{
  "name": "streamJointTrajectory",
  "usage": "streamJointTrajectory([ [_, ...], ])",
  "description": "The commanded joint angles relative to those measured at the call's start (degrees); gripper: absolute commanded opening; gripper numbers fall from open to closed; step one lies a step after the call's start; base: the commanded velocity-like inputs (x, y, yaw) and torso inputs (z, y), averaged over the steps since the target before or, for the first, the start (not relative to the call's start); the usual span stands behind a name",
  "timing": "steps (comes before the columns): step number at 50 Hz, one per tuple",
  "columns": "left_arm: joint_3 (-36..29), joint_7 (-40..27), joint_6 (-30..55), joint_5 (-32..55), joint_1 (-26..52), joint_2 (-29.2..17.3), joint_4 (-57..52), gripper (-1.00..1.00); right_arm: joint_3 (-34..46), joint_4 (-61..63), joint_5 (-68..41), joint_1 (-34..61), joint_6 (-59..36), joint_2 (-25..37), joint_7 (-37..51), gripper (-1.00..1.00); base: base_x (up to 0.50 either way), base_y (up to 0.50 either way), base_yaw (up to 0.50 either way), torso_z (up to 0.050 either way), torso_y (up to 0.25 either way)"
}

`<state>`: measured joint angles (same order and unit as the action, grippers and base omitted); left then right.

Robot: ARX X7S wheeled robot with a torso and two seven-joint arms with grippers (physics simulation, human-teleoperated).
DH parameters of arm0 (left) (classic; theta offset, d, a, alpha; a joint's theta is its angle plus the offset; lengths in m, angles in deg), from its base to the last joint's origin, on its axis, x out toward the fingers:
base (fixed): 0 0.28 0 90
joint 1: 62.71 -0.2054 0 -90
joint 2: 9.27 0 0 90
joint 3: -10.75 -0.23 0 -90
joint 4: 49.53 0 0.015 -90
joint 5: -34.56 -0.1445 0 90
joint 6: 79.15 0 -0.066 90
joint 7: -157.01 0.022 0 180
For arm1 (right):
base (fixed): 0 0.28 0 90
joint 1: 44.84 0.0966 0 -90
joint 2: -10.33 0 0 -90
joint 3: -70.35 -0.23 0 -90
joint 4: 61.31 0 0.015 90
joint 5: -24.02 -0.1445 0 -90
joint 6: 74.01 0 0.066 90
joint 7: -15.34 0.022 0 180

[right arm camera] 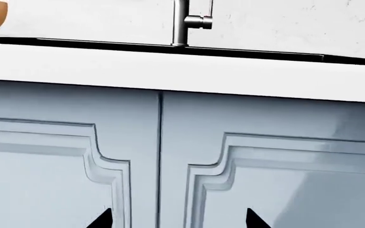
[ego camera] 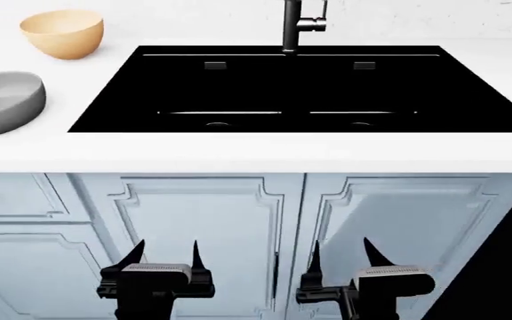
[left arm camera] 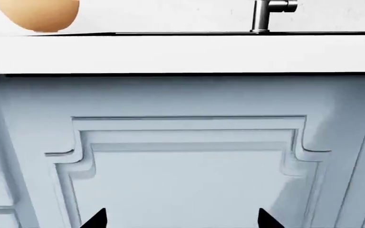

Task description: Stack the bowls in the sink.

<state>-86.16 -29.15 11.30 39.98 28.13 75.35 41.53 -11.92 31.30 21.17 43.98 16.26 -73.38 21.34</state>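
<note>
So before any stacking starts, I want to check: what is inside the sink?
The black sink holds no bowls; two drains show on its floor. The tan bowl and grey bowl sit on the counter. The near wall's foot is hidden.

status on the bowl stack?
Left gripper and right gripper open, empty, low by cabinet doors. Grey bowl and tan bowl on counter, left of sink. Nothing in the way.

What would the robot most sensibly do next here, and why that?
Probably move the whole robot left toward the bowls first. Both bowls, grey and tan bowl, sit on the counter left of the sink, which looks empty, and both grippers, the right gripper too, hang open and low before the cabinet doors.
</note>
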Motion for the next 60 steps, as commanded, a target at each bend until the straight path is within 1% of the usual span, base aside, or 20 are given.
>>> streamJointTrajectory([
  [1, -0.9, -0.7, -0.2, 0.8, 0.3, -0.6, 0.4, 1.00, 0.9, 0.2, -0.1, -0.2, 0.5, 0.8, 0.8, 1.00, 0.00, 0.50, 0.00, 0.000, 0.000],
  [60, -4.0, -3.2, -0.6, 3.5, 1.1, -2.9, 1.0, 1.00, 3.4, 0.0, -2.1, 0.0, 1.1, 3.0, 3.3, 1.00, 0.00, 0.50, 0.00, 0.000, 0.000],
])
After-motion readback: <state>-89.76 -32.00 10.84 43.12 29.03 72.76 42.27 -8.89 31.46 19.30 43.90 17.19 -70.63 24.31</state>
